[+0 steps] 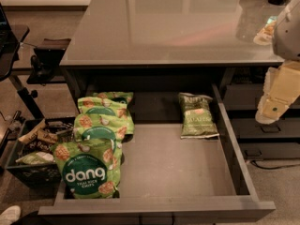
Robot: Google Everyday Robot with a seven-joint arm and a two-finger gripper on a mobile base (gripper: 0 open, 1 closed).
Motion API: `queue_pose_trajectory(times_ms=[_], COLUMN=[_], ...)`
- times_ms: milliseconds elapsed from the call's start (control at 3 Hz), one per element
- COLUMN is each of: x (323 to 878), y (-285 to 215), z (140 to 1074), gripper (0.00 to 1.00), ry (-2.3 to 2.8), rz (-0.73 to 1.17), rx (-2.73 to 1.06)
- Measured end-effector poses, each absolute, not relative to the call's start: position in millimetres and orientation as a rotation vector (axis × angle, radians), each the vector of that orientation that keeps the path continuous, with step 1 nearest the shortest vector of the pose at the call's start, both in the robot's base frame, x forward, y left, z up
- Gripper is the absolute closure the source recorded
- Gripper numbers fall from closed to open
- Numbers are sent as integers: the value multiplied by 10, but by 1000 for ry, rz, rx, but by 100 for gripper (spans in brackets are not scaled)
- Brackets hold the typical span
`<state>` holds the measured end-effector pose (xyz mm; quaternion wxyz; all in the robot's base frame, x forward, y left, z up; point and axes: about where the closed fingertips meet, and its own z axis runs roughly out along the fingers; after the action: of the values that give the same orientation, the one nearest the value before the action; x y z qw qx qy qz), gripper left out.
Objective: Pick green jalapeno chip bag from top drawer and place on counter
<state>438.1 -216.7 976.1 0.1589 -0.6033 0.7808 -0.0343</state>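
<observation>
The green jalapeno chip bag [198,116] lies flat at the back right of the open top drawer [187,168], close to its right wall. It is dull green with a pale label patch. The counter [164,27] is the glossy grey top above the drawer. My gripper [273,108] is the pale part of the arm at the right edge of the view. It hangs outside the drawer's right wall, apart from the bag and to its right.
Several bright green "dang" bags [93,163] are stacked along the drawer's left side. A black crate of snacks [33,149] stands on the floor at left. Narrower dark drawers [267,128] sit at right. One of my gripper's fingers is over the counter's far right.
</observation>
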Motion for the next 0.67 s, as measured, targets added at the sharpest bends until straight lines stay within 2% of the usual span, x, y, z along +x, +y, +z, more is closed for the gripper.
queue_pose_trajectory(times_ms=[667], x=[4374], y=[-2126], z=[9701], gripper=[0], ry=[2237], rz=[-67], rx=[-1702])
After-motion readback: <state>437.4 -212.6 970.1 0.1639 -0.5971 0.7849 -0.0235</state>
